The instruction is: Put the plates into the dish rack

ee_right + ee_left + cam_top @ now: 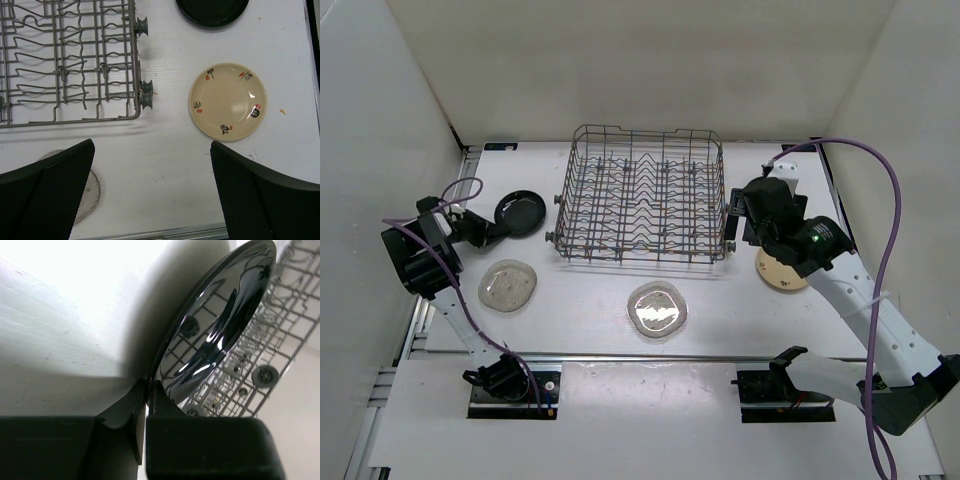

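The dish rack (642,200) stands at the middle rear of the white table (580,345), between the two arms. The left gripper (148,390) is clenched on the rim of a black plate (220,330), which it holds near the rack's left wall without touching it. The right gripper (152,192) hangs with its fingers spread wide above bare table off the rack's right front corner. The cream plate (228,101) lies flat just ahead and to the right of it. A second black plate (212,10) lies farther back, beside the rack's right wall. In front of the rack a clear plate (508,285) lies to the left and another clear one (657,308) at centre. They are well apart, with bare table around each.
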Available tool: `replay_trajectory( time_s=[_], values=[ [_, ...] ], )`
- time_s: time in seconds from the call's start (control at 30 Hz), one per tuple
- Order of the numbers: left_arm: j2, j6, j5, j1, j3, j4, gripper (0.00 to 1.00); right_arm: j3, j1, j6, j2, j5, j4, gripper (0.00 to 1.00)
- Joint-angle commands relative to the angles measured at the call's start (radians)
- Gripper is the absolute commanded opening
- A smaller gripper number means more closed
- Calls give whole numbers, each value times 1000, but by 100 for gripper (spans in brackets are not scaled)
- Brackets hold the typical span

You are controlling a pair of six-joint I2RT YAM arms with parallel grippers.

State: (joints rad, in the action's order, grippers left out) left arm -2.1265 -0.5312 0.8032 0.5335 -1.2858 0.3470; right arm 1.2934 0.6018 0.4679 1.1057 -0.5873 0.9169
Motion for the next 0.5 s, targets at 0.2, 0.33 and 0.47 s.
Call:
replay_trajectory(
  time_s=[0.2,0.33,0.47],
  values=[
    [311,-122,-159,-52,-370,-8,10,23,-4,5,-1,26,-39,100],
    [456,-181,-370,-127,-385,-8,10,41,-4,5,17,46,-39,100],
    [473,-148,-591,-318,-507,-8,10,41,-4,15,17,57,-39,100]
  ],
)
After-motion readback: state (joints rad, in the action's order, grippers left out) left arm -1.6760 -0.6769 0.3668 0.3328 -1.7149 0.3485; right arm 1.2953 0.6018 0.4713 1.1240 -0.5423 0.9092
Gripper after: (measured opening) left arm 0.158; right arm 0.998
